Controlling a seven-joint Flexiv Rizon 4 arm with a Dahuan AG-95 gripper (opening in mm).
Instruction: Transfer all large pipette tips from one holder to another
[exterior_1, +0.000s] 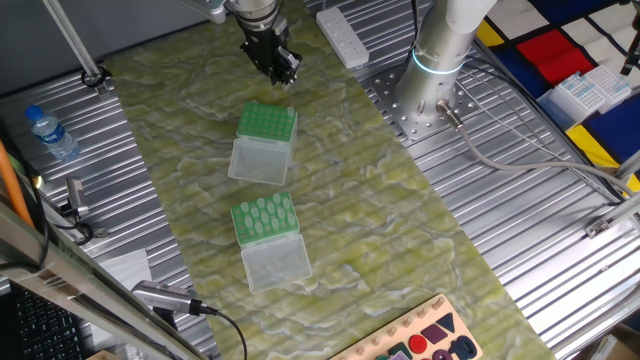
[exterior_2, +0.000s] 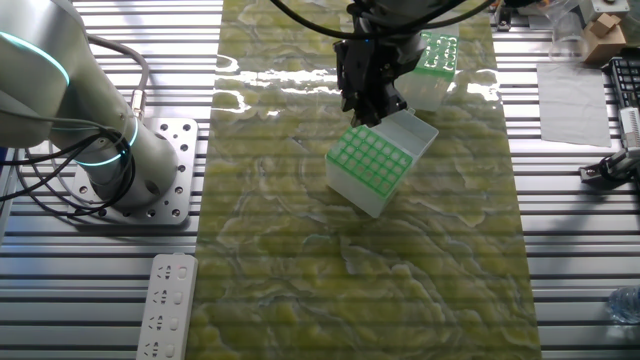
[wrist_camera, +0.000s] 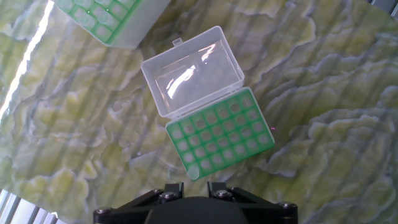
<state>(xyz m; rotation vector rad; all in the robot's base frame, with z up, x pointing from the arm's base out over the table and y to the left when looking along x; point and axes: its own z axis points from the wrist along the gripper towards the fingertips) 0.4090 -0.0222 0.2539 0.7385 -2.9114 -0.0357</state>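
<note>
Green-topped tip box with its clear lid open is seen mid-frame below the hand; one whitish large pipette tip is seated at its lower-left corner. The hand is slightly open.

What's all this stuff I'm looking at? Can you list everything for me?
Tip boxes: 2, green tops, clear lids open; one near the gripper, one farther along the mat.
Pipette tips: whitish; partly fill the farther box; one shows in a corner hole of the nearer box.
Mat: 1, yellow-green, across the table.
Water bottle: 1, clear, blue cap, table edge.
Power strip: 1, white, near the arm base.
Shape board: 1, wooden, coloured pieces, mat's end.
Gripper: 1, black, above the nearer box; arm: 1, white.
</note>
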